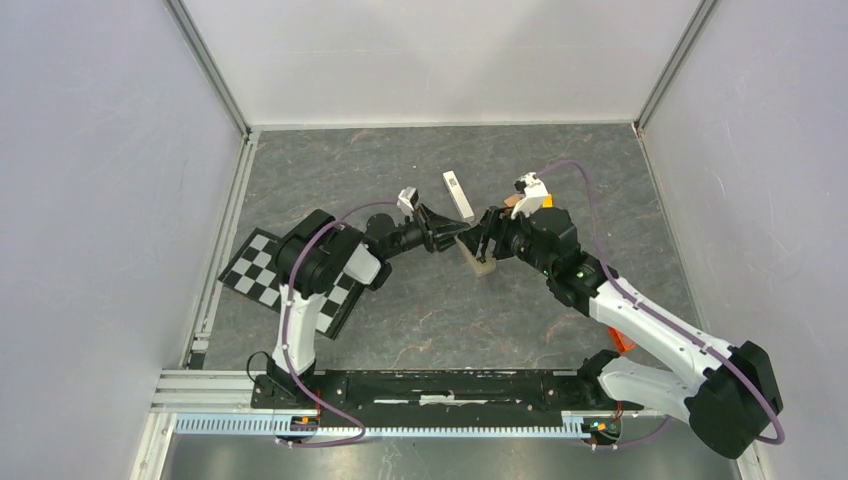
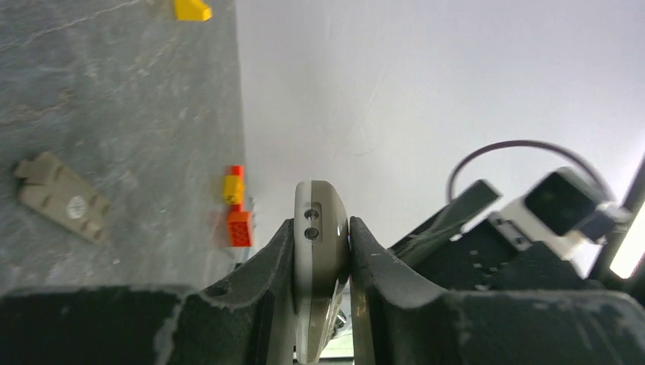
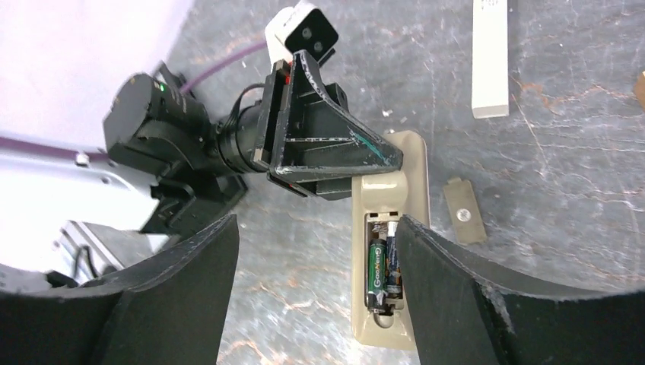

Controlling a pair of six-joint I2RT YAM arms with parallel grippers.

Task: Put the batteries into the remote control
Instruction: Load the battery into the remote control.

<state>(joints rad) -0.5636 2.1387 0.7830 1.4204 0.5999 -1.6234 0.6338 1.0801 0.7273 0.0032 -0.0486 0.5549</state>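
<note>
The remote control is held up off the table, its grey-olive back facing me and its battery recess uncovered. Two batteries sit side by side in the recess, a green one and a darker one. My left gripper is shut on the remote's far end, one finger on each side of it. My right gripper hovers open above the recess end with nothing between its fingers; its right finger overlaps the remote's edge. From above, both grippers meet at the remote.
The loose battery cover lies just right of the remote. A long white bar lies farther back. A checkerboard sits at the left, and an orange block lies by the right arm. Walls enclose the table.
</note>
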